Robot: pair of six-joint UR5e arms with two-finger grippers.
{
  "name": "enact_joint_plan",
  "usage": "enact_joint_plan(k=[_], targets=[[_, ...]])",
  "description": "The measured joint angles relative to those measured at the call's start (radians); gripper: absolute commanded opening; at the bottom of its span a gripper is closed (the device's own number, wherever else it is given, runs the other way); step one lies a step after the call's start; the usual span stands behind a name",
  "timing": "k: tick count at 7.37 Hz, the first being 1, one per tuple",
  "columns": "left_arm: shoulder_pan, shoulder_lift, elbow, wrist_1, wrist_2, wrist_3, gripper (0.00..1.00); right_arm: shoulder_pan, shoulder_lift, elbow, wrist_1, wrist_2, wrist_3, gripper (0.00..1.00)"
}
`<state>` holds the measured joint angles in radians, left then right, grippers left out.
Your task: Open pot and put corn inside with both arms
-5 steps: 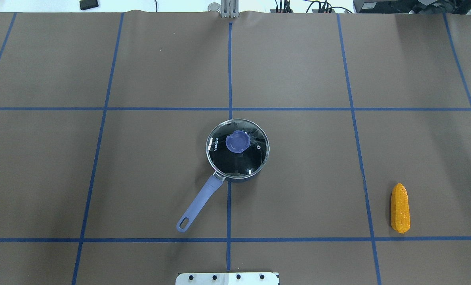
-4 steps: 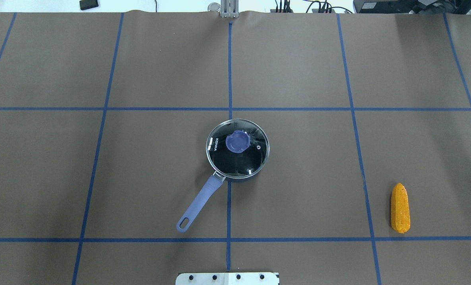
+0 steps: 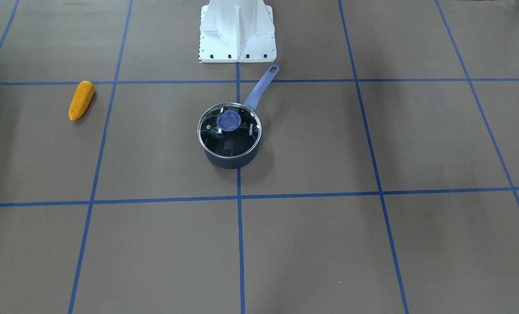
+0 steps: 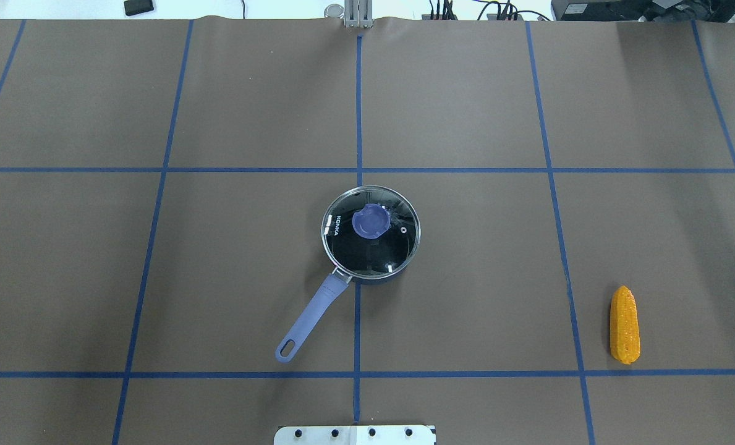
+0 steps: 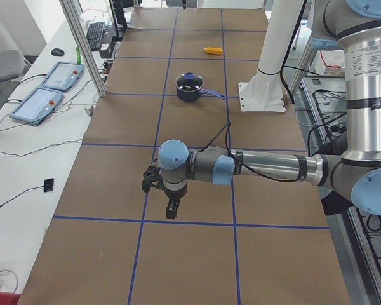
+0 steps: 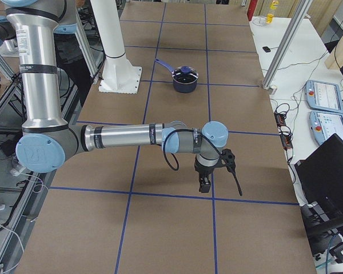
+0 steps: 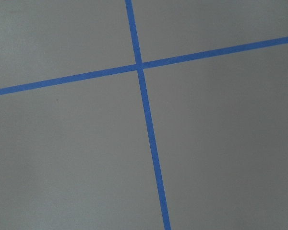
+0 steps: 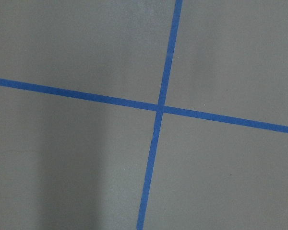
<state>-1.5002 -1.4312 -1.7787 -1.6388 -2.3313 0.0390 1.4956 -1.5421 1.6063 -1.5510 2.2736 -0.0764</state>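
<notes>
The pot (image 4: pixel 371 233) stands at the table's middle with its glass lid on and a purple knob (image 4: pixel 370 222) on top; its purple handle (image 4: pixel 308 321) points toward the robot's base. It also shows in the front-facing view (image 3: pixel 229 135). The orange-yellow corn (image 4: pixel 625 324) lies flat on the right side, far from the pot, also in the front-facing view (image 3: pixel 81 100). My left gripper (image 5: pixel 168 206) and right gripper (image 6: pixel 204 184) hang over bare table far out at either end. They show only in the side views, so I cannot tell whether they are open or shut.
The white base pedestal (image 3: pixel 237 30) stands just behind the pot's handle. Brown paper with blue tape lines (image 4: pixel 359 123) covers the table. Both wrist views show only paper and tape crossings. Pendants and cables lie on the side benches (image 5: pixel 51 89).
</notes>
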Motion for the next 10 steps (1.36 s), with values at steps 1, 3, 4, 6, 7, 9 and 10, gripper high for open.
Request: enact_joint_plan(k=[1, 3, 4, 6, 7, 9, 10], targets=[[0.000, -0.003, 0.000, -0.037, 0.000, -0.001, 0.98, 0.000, -0.015, -0.004, 0.105, -0.001, 0.003, 1.00], [-0.001, -0.012, 0.020, -0.251, 0.006, -0.008, 0.98, -0.003, -0.011, 0.000, 0.282, -0.024, 0.027, 1.00], [-0.002, -0.023, 0.041, -0.351, 0.005, -0.027, 0.98, -0.008, 0.003, 0.005, 0.312, -0.030, 0.052, 1.00], [-0.001, -0.029, 0.063, -0.449, -0.006, -0.069, 0.98, -0.015, 0.025, 0.007, 0.328, -0.030, 0.095, 1.00], [0.012, -0.047, 0.061, -0.493, -0.015, -0.107, 0.98, -0.028, 0.033, 0.013, 0.330, -0.027, 0.149, 1.00], [0.124, -0.160, 0.053, -0.540, -0.025, -0.347, 0.99, -0.094, 0.040, 0.053, 0.331, -0.028, 0.298, 1.00], [0.211, -0.229, 0.046, -0.544, 0.011, -0.516, 0.99, -0.134, 0.041, 0.078, 0.331, -0.032, 0.373, 1.00]])
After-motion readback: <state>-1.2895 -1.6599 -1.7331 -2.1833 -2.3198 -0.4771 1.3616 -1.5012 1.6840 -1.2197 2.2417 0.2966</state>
